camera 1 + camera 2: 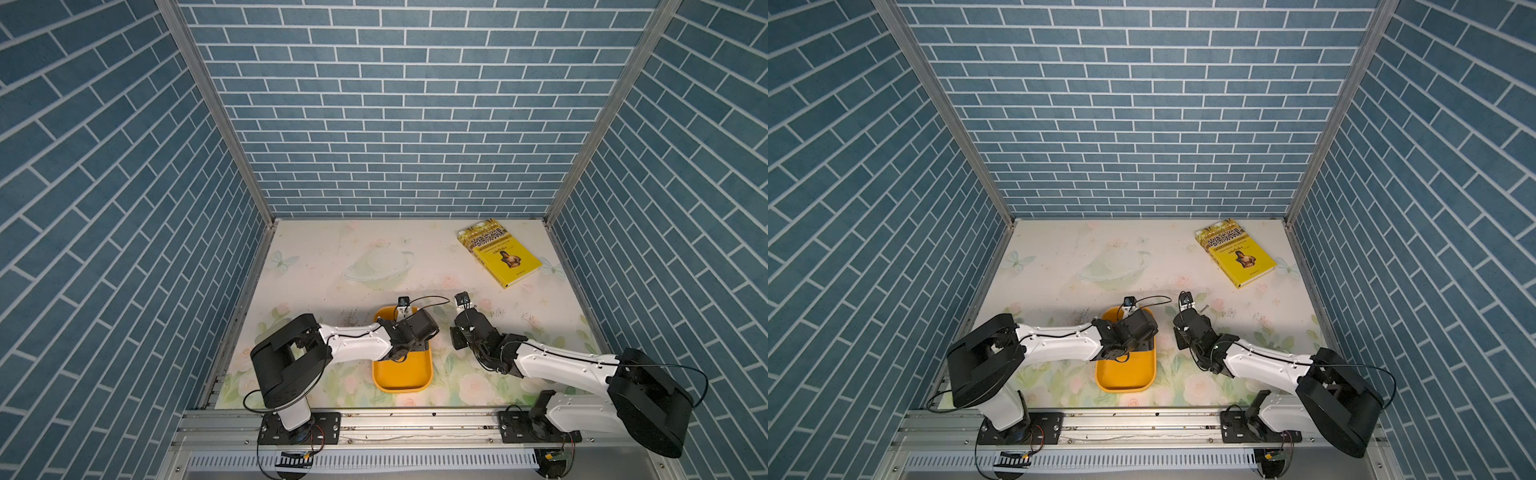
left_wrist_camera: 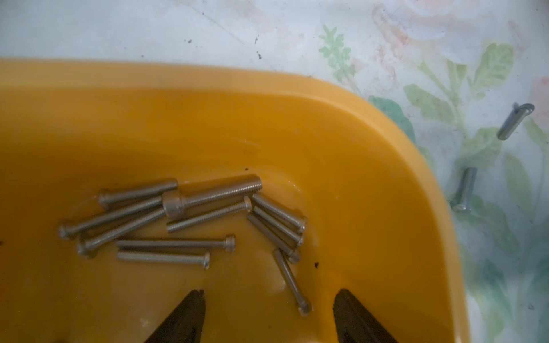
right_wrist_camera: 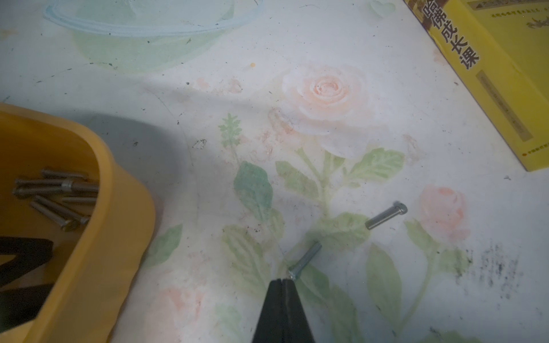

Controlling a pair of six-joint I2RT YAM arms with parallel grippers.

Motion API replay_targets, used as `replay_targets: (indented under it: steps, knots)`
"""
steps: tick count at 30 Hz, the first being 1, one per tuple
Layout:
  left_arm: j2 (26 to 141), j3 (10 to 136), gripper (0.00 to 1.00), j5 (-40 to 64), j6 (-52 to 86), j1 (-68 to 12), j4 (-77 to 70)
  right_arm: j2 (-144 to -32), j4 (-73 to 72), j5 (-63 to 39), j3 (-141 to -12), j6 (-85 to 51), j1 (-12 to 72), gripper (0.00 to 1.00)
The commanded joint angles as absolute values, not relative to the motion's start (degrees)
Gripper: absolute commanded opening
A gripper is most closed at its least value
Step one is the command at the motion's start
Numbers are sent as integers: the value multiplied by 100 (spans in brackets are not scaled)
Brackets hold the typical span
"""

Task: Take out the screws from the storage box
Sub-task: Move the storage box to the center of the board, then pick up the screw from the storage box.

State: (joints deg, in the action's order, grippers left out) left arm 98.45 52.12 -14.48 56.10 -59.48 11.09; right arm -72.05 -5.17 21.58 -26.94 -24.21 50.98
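About a dozen screws lie crossed in a loose heap on the floor of the storage box, gathered toward one rounded corner; a lone screw lies off the heap, closer to the box's wall; they look stiff, light and smooth, apt to roll or slip, so a pinch across the mid-shank of a single outlier seems safer than a grab at the pile; the left gripper hangs inside the box, jaws wide, the lone screw lying between them; on the bench outside the box rest a nearer screw and a farther screw; the right gripper, beside the box, has its jaws pressed together, tip held above the bench, short of the nearer screw, which it does not pinch; a yellow book lies well away from the box.
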Motion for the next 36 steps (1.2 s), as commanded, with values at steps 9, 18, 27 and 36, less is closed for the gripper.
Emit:
replay_targets:
  steps: [9,18,27,36]
  knots:
    - [10564,5647,68,-1322,5730,-5923,1779,-7365,-677,1975,-2970,-2271,5078,0]
    - [11088,5835,63,-1228,5711,-5924,2073,-7339,-773,1890,-2963,-2189,5071,0]
    - [11372,5734,49,-997,5664,-5923,2127,-7344,-787,1810,-2973,-2120,5062,0]
    - [11089,5493,55,-1119,5681,-5953,2634,-7323,-813,1751,-2971,-2092,5054,0]
